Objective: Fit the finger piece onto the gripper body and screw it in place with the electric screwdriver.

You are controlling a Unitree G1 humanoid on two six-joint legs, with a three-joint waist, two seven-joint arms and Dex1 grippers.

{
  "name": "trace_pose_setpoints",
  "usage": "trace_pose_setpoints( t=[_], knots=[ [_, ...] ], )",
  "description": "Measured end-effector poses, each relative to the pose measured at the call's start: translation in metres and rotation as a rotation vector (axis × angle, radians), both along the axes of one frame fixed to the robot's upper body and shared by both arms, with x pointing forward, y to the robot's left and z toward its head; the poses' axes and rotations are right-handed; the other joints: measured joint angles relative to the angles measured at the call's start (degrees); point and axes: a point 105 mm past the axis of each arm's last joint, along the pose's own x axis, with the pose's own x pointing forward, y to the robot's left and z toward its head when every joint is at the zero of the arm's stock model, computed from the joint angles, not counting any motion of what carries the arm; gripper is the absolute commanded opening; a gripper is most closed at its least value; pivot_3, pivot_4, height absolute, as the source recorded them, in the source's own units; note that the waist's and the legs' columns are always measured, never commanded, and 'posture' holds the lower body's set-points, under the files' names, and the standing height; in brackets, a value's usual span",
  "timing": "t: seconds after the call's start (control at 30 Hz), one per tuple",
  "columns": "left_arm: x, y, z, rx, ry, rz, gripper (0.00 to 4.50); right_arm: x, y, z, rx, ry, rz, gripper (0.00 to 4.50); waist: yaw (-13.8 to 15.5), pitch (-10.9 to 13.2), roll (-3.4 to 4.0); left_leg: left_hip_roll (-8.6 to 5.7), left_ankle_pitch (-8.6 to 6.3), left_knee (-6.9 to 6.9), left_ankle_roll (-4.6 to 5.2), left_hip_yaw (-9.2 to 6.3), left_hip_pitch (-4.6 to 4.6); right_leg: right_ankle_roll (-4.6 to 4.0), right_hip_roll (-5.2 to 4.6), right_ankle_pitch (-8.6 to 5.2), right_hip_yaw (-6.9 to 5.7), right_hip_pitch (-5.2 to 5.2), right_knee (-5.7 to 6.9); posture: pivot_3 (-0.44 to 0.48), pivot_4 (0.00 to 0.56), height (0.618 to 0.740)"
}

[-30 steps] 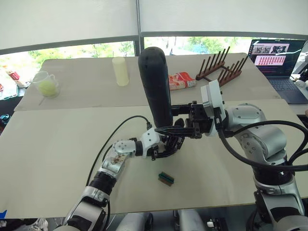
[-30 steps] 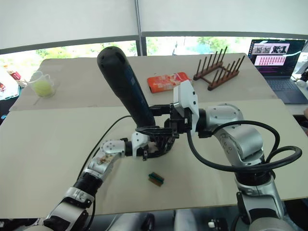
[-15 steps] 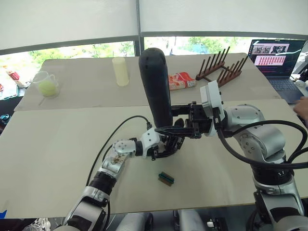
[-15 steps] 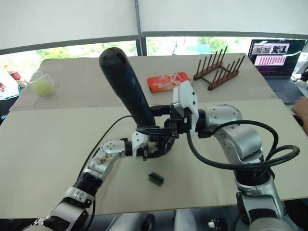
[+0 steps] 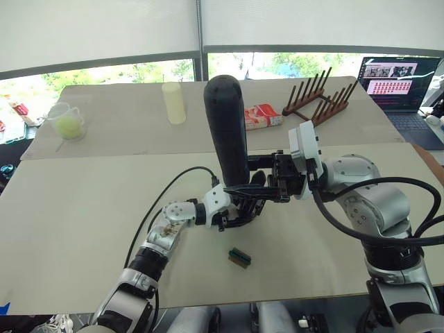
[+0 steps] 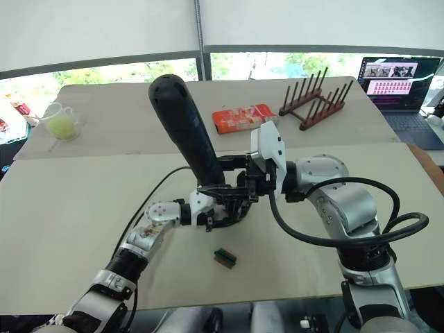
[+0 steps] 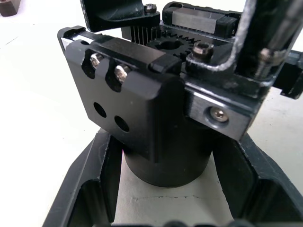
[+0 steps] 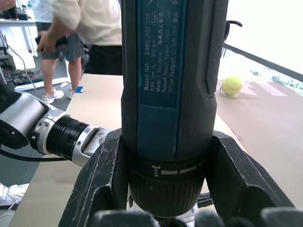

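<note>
- One electric screwdriver stands nearly upright above the middle of the table, rounded end up, its lower end down among the black parts below.
- The right gripper is clamped around the screwdriver's lower barrel; in the right wrist view its two fingers press against both sides of the collar.
- One gripper body sits on the table between the fingers of the left gripper, whose fingers close on its round base.
- In the left wrist view the body shows two bright screws in slots and two empty holes beneath them on its front plate.
- The finger piece cannot be made out for certain; it may be the pointed black part by the screwdriver's lower end, but that spot is too crowded to tell.
- Compared with a second ago, the screwdriver's top has shifted slightly to the right and stands a touch straighter; both grippers keep the same grasp.
- One small green-brown block lies on the table just in front of the left gripper, apart from it.
- Farther back are one cream cylinder, one clear cup with a yellow-green ball, one red packet, one wooden rack and one laptop.
- In the right wrist view a person stands behind.
</note>
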Motion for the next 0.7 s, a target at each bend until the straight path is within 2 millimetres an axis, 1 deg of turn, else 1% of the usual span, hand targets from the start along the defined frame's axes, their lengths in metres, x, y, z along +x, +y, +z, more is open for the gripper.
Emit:
trace_pose_setpoints(
  t=[0.3, 0.7],
  knots=[
    [0.000, 0.000, 0.000, 0.001, 0.000, 0.000, 2.27, 0.002, 0.001, -0.002, 0.019, 0.009, -0.009, 1.90, 0.0, 0.0, 0.00, 0.00, 0.00, 0.00, 0.00, 0.00, 0.00, 0.00, 0.01, 0.00, 0.00, 0.00, 0.00, 0.000, 0.150, 0.740],
    [0.000, 0.001, 0.000, 0.005, -0.001, -0.001, 2.27, 0.009, -0.010, -0.005, 0.082, 0.077, -0.055, 1.90, 0.0, 0.0, 0.01, 0.01, 0.00, -0.01, 0.00, 0.00, 0.07, 0.00, 0.01, 0.00, 0.01, 0.06, 0.01, 0.000, 0.150, 0.740]
  ],
)
